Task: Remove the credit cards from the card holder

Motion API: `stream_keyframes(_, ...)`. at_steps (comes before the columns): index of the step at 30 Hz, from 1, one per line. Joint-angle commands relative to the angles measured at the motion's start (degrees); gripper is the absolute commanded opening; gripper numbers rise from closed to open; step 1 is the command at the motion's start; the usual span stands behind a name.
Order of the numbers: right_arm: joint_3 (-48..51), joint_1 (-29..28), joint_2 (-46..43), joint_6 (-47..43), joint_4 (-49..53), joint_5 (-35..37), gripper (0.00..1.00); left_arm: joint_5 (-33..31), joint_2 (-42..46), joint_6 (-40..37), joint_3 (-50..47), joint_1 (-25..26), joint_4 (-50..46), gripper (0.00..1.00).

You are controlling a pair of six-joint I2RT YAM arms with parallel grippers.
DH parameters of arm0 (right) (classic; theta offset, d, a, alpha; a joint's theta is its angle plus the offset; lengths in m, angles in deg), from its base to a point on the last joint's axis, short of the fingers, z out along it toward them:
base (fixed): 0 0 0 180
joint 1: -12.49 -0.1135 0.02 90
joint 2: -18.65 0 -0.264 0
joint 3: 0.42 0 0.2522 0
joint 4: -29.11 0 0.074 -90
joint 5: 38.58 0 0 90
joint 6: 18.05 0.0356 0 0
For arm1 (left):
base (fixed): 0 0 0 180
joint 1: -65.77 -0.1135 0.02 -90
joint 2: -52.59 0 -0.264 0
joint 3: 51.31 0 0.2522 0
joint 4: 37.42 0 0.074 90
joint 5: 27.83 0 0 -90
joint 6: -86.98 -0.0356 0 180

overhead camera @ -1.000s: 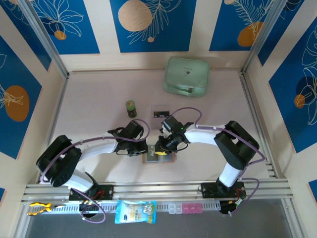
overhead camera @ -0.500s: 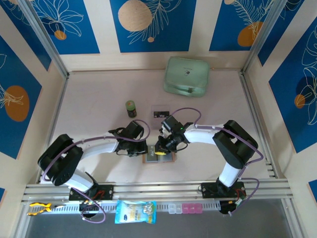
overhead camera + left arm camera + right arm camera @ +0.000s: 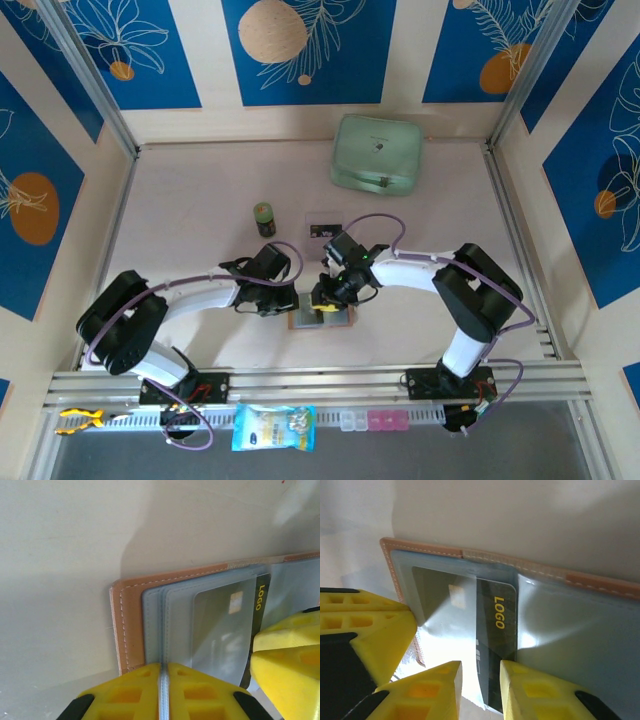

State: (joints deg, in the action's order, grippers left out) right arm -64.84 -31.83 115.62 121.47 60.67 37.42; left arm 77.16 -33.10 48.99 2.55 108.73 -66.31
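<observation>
On the table [image 3: 200, 190], open tan card holder [image 3: 600, 582], dark card [image 3: 492, 645] protruding

card holder [image 3: 340, 322] on table [image 3: 190, 190] | credit card [image 3: 492, 630] in its pocket | case [image 3: 377, 152] behind

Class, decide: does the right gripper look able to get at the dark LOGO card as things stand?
Probably yes: the LOGO card sticks half out of the card holder's pocket, its free end between the right gripper's open jaws.
</observation>
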Motion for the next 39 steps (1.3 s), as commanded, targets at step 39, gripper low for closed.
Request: stream_keyframes(39, 0.1, 2.4, -3.8, -1.5, 3.2, 0.2, 0.25, 2.0, -3.8, -1.6, 4.5, 2.0, -3.1, 0.03)
